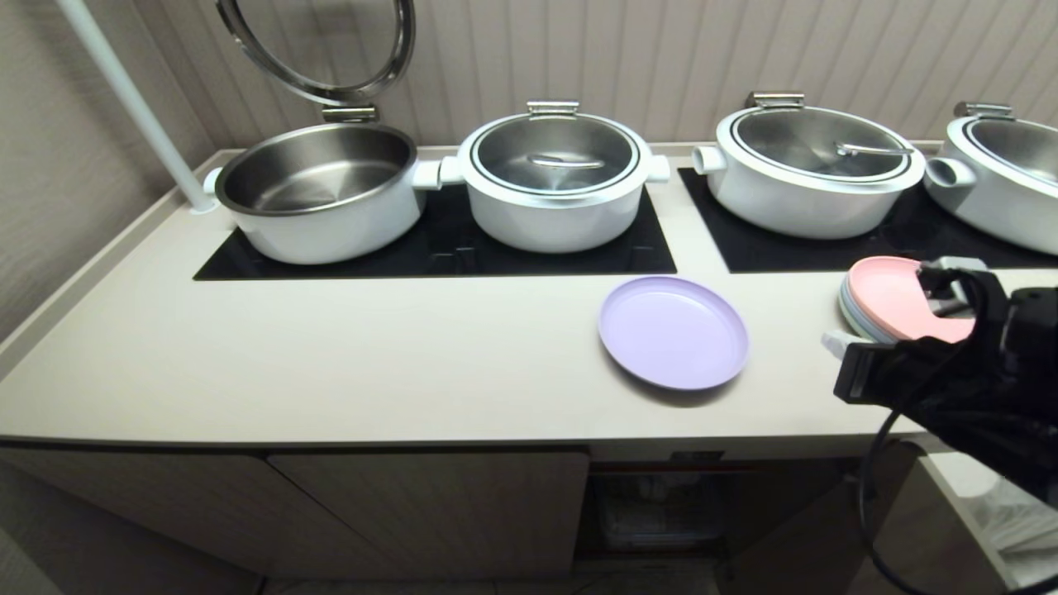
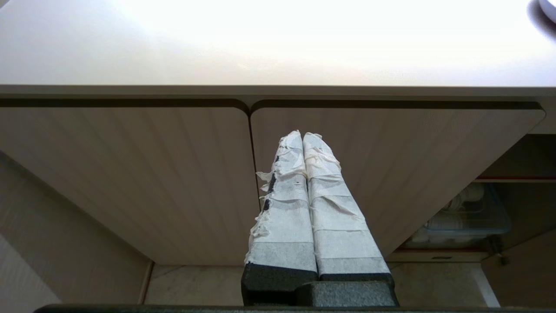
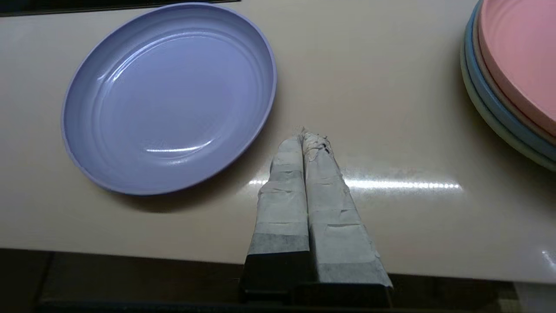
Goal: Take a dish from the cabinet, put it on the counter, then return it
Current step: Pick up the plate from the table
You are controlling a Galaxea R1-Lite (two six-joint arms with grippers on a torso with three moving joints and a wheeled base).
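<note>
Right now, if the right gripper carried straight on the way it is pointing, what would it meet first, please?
Probably the bare counter. The right gripper, shut and empty, points down between the dish and the stack of plates, touching neither. How high it hangs above the surface is unclear.

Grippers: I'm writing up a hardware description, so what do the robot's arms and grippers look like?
Each gripper, left gripper and right gripper, has two long tapering fingers wrapped in wrinkled, fraying white tape above a black base. The right arm is black and blocky, with black cables looping below.
</note>
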